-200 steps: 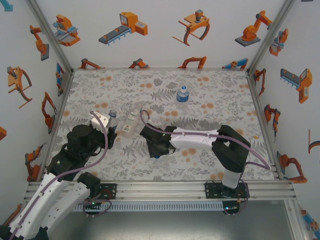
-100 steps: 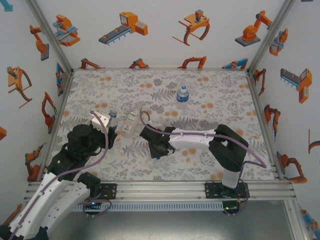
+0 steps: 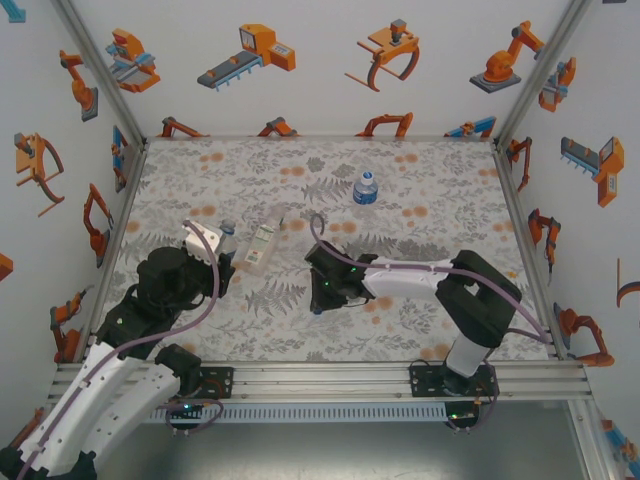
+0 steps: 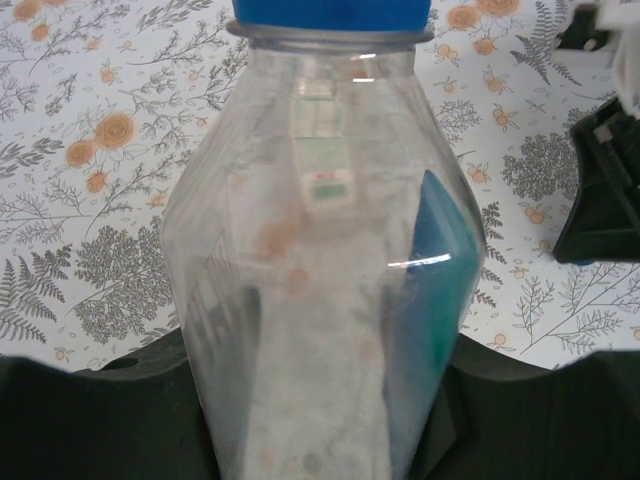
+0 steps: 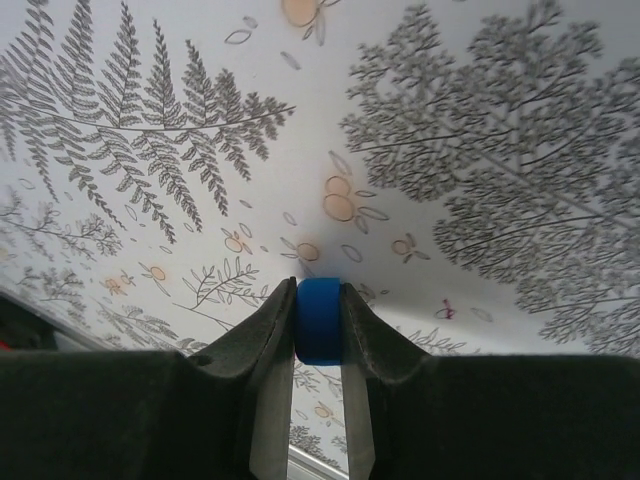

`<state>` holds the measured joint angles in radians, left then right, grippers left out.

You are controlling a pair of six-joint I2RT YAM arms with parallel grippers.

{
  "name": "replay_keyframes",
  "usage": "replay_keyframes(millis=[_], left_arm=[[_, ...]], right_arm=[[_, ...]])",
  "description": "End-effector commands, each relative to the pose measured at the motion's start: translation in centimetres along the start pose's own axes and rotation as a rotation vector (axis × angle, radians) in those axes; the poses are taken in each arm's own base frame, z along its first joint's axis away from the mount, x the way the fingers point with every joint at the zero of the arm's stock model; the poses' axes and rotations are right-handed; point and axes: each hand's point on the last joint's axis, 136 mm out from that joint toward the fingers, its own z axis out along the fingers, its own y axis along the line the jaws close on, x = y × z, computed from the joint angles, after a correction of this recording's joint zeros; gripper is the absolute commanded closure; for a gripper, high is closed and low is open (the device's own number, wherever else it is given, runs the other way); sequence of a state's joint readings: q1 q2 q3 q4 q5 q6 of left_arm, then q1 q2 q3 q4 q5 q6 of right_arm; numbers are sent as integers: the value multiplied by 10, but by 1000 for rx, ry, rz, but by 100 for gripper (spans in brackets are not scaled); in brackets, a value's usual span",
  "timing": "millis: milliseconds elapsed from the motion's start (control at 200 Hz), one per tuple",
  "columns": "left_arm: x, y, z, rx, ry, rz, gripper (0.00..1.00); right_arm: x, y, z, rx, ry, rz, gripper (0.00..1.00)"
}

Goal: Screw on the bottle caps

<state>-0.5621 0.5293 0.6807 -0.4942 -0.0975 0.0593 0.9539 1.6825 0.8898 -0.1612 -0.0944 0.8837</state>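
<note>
Looking down, left side: the left gripper (image 3: 222,250) is clamped around the blue-labelled bottle (image 3: 227,240), which is held up off the table near the left wall (image 3: 60,200). The slim bottle (image 3: 262,245) lies on its side just beside it, on the inner side.
Top view, middle: the right gripper (image 3: 320,302) is low over the table (image 3: 430,230), near the slim bottle. The far bottle (image 3: 366,187) stands upright toward the back wall (image 3: 320,90), well apart from both arms.
Left wrist: the held bottle sits close up, with its blue label on the right flank. A blue band crosses its far end; I cannot tell whether that is a cap or a collar.
Right wrist: the fingers (image 5: 265,360) are pressed together on a blue cap (image 5: 320,320), pinching it by its sides at the very tips. Whether it is off the cloth I cannot tell.
Progress: early, by my reading. One cap is gripped and one bottle is steadied, but the two are apart, so threading is not yet begun. The slim bottle must be stood up first. The far bottle's top is too small to judge.
Room: there is open cloth on the right half and toward the back. The straight line from the cap to the held bottle runs close to the lying slim bottle. The left wall crowds the left arm, and the rail (image 3: 330,378) bounds the near edge.
</note>
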Motion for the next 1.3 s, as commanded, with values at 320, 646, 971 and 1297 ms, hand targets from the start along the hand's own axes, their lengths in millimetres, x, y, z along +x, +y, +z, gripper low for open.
replay_keyframes(millis=[320,646,971,1297], left_arm=[[1,0,5,1,38,-17,87],[2,-9,7,47,52,-85,87],[-10,-24,6,139,81,-105,84],[8,-16,6,86,95,-52,83]], right_arm=[[2,-81,-25,-67,-82,275,61],[-13,-90,-62,129,-91,144,53],[-24,-65,-82,325,-92,-109,51],[-21,-25,-58,302,-72,-263,49]])
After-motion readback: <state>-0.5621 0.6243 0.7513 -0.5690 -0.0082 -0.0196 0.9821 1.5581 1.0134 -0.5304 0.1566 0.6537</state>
